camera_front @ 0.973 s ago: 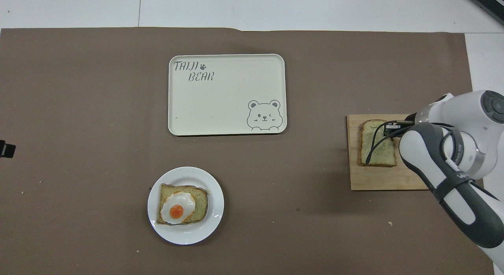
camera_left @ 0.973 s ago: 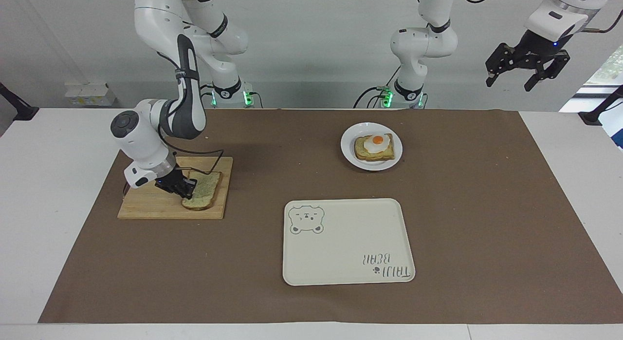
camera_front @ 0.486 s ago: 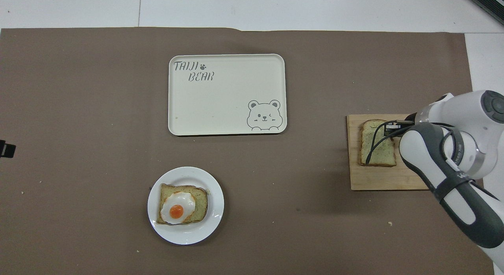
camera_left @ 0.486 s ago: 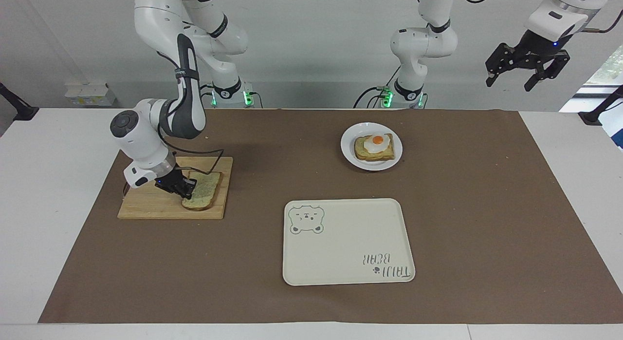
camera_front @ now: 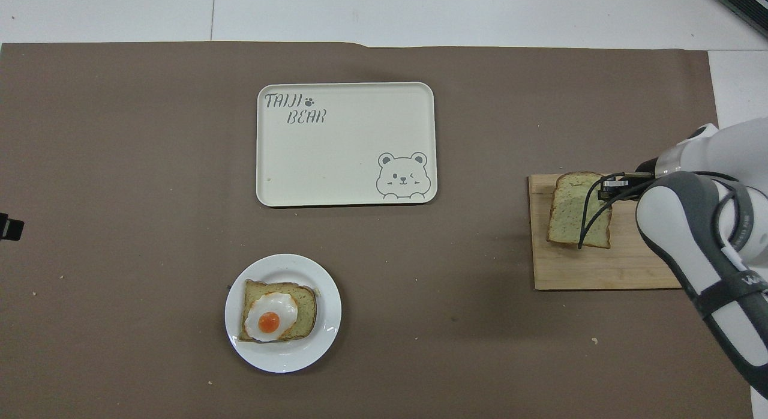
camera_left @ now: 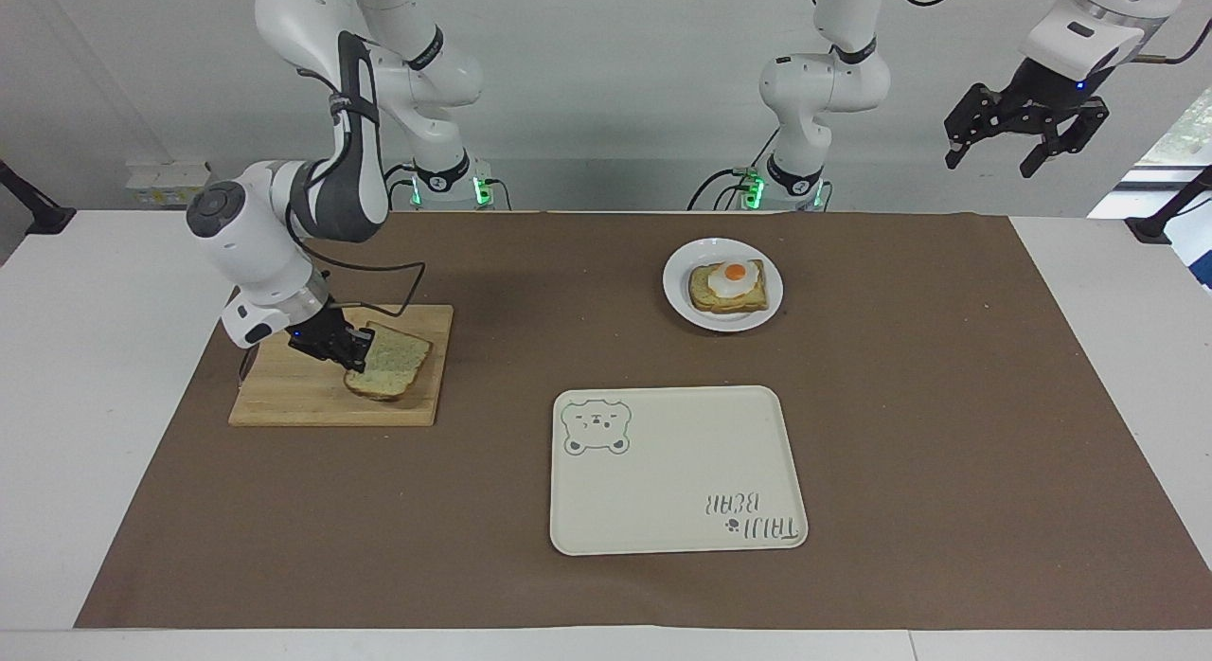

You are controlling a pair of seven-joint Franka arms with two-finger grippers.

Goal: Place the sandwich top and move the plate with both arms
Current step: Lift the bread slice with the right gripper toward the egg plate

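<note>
My right gripper is shut on one edge of the sandwich top, a pale speckled bread slice with a brown crust. The slice hangs slightly tilted just above the wooden cutting board. The small white plate carries a toast slice with a fried egg and sits near the robots' edge of the brown mat. My left gripper waits open, raised high off the left arm's end of the table; only its tip shows in the overhead view.
A cream rectangular tray with a bear drawing lies farther from the robots than the plate, mid-table. A brown mat covers most of the tabletop.
My right gripper has risen from the cutting board, lifting the sandwich top off it. The left arm has stayed still.
</note>
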